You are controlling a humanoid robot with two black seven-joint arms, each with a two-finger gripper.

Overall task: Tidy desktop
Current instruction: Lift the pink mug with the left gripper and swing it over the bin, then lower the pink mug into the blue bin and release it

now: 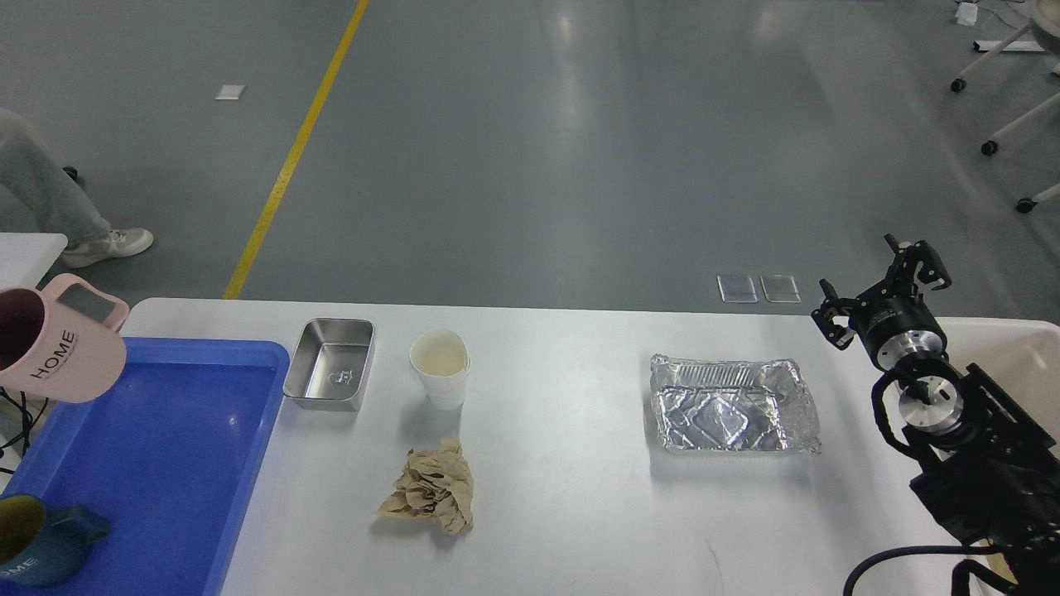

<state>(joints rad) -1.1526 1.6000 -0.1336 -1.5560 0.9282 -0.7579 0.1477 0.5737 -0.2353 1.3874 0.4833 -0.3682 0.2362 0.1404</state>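
The white desktop (pixel 580 497) carries a small steel tray (pixel 330 364), a white paper cup (pixel 439 368), a crumpled brown paper wad (pixel 431 488) and a crushed foil container (pixel 729 406). A pink "HOME" mug (pixel 58 348) hangs tilted in the air at the left edge, above the far left corner of the blue tray (pixel 149 463). My left gripper is out of view past that edge. My right gripper (pixel 879 290) is open and empty above the desktop's far right, right of the foil container.
A dark blue mug (pixel 33 546) lies in the blue tray's near left corner. A beige bin (pixel 1023 356) sits at the right edge behind my right arm. A person's leg and shoe (pixel 108 244) are on the floor at far left.
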